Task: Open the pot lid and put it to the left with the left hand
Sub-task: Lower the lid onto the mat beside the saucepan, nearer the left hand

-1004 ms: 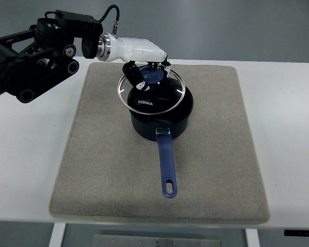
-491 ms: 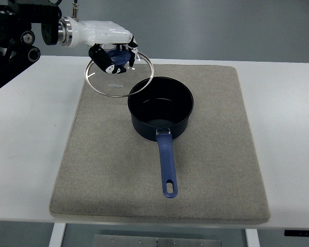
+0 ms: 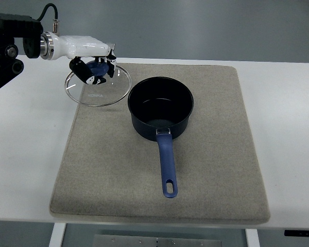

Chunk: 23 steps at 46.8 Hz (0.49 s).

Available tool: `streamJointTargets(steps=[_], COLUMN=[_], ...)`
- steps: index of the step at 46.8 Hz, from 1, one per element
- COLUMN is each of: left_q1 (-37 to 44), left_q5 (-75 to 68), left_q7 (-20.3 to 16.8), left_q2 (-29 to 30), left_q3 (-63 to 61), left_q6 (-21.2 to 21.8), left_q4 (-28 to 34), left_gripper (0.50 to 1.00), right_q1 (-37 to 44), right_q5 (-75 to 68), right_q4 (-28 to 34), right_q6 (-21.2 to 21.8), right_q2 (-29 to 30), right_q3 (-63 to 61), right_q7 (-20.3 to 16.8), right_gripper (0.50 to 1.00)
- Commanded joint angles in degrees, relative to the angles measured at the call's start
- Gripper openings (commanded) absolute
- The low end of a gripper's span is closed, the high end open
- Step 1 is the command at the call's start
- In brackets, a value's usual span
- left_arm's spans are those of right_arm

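- Lid [image 3: 99,90], glass, metal-rimmed: held by its blue knob, at the mat's far-left edge, just left of the pot.
- Left hand [image 3: 90,55]: fingers clenched on the knob.
- Pot [image 3: 160,108], dark blue: uncovered on the grey mat [image 3: 206,175], handle pointing near.

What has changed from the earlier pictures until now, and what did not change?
The left hand, gripping the glass lid by its knob, lifted it off the pot and carried it left, over the mat's left edge. Pot, handle and mat stayed where they were.
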<state>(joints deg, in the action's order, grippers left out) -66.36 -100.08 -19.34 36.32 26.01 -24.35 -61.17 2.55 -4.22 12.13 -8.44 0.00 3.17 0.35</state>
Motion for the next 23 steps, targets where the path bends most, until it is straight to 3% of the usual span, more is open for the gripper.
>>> streamJointTargets(steps=[1,23], left_q1=[0.09,7.04], left_q5=[-0.03,-0.90], left_q7=[0.01,0.01], left_q2=[0.50,-0.46], left_q3=[-0.08,0.71], left_q6=[0.01,0.71], left_q4=[0.00,2.54], left_gripper=[0.500,0.500], right_q1=[0.00,0.00], right_q5=[0.00,0.00], right_q4=[0.00,0.00], right_q6=[0.01,0.01], right_q2=[0.00,0.00], right_q3=[0.00,0.00], right_q7=[0.00,0.00], right_gripper=[0.915,0.915])
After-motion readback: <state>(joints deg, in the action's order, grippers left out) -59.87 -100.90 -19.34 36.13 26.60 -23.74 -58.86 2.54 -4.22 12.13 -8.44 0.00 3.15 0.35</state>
